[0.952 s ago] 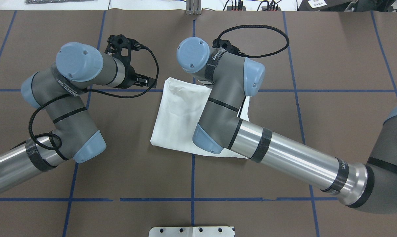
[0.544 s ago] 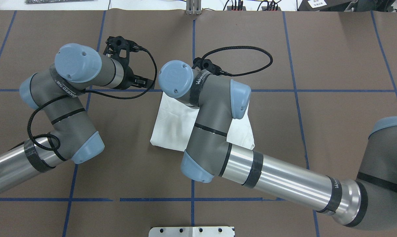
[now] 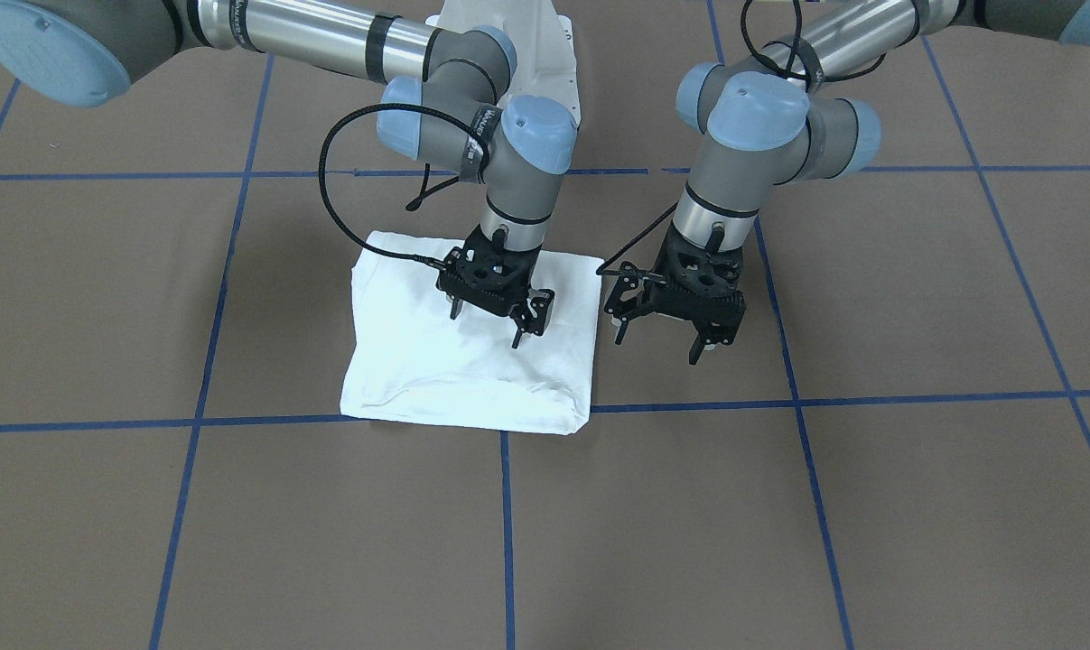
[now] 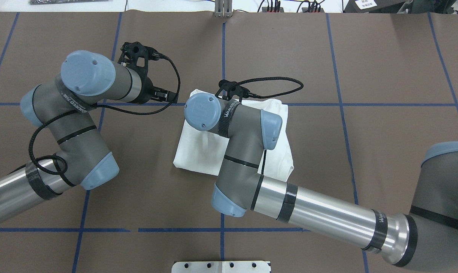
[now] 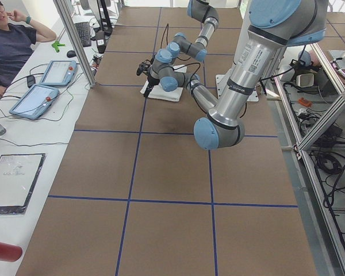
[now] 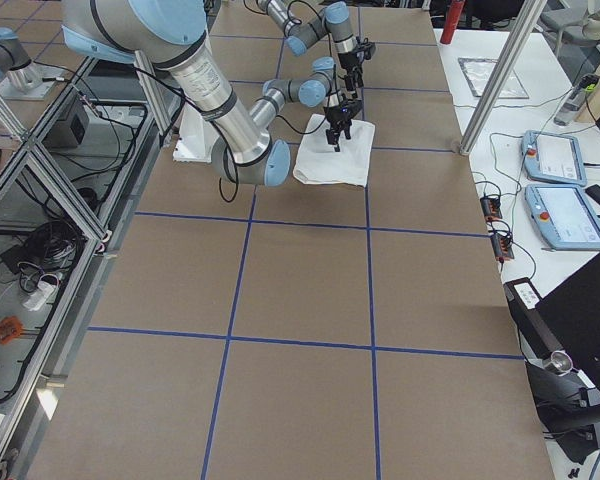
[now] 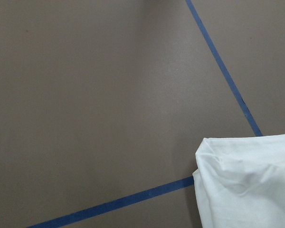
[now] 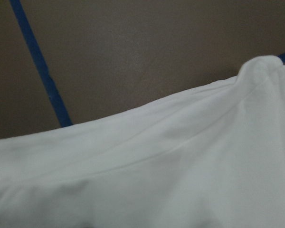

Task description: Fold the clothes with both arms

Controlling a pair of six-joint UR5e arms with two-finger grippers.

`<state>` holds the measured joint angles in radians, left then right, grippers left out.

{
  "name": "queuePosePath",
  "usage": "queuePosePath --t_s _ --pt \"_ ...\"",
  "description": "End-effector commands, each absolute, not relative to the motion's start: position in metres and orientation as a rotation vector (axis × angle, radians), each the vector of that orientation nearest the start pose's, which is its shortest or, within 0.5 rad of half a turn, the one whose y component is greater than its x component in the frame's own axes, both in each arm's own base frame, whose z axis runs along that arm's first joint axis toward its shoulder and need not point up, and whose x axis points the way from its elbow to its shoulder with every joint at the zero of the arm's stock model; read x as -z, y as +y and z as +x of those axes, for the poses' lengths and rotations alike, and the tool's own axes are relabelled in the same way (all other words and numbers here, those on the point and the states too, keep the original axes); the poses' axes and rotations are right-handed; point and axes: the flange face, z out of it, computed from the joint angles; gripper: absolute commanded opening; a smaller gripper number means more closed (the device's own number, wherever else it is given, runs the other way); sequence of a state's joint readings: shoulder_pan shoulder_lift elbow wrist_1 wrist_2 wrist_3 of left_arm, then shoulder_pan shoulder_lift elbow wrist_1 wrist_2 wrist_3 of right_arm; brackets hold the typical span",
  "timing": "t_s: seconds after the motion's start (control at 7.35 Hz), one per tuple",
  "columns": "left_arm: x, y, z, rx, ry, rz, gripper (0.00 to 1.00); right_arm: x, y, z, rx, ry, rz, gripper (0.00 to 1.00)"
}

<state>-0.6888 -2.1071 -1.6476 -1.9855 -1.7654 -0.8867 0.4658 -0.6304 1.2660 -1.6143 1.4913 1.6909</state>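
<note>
Folded T-shirt (image 3: 418,375) beneath right claw (image 3: 488,327)

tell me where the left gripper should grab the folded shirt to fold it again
Probably the edge of the shirt on the robot's left, near a corner, coming down from the bare table side where the open left gripper hovers. It lies flat in stacked layers, so a finger must slip under from an edge.

The white shirt (image 3: 418,375) is lying on the brown worktop (image 3: 147,542), folded into a slightly rumpled square. The right arm (image 3: 517,144) is bending over it, the right hand (image 3: 486,329) pointing down over the cloth, fingers apart. The left hand (image 3: 657,350) is hanging just beside the shirt, fingers apart.
</note>
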Motion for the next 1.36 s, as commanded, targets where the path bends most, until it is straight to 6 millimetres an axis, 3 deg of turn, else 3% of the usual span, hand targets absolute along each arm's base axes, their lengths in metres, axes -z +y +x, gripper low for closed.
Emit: queuePosePath --t_s 0.0,0.27,0.54,0.68,0.95,1.22 --pt "-0.267 -0.516 0.447 -0.096 0.906 0.513 1.0 -0.236 -0.536 -0.625 -0.634 -0.501 0.264 1.0" --pt "-0.266 -0.514 0.445 -0.096 0.908 0.515 1.0 -0.269 -0.584 -0.607 -0.675 -0.467 0.332 1.0" --pt "-0.263 -0.513 0.444 -0.097 0.914 0.52 1.0 -0.256 -0.61 -0.576 -0.624 -0.492 0.316 1.0" --pt "-0.258 -0.511 0.44 -0.097 0.921 0.526 1.0 -0.247 -0.619 -0.551 -0.568 -0.544 0.23 1.0" --pt "-0.261 -0.49 0.417 -0.112 0.943 0.518 1.0 -0.248 -0.617 -0.464 -0.404 -0.574 0.167 1.0" --pt "-0.271 -0.454 0.371 -0.164 0.955 0.49 1.0 -0.277 -0.59 -0.341 -0.22 -0.59 0.141 1.0"
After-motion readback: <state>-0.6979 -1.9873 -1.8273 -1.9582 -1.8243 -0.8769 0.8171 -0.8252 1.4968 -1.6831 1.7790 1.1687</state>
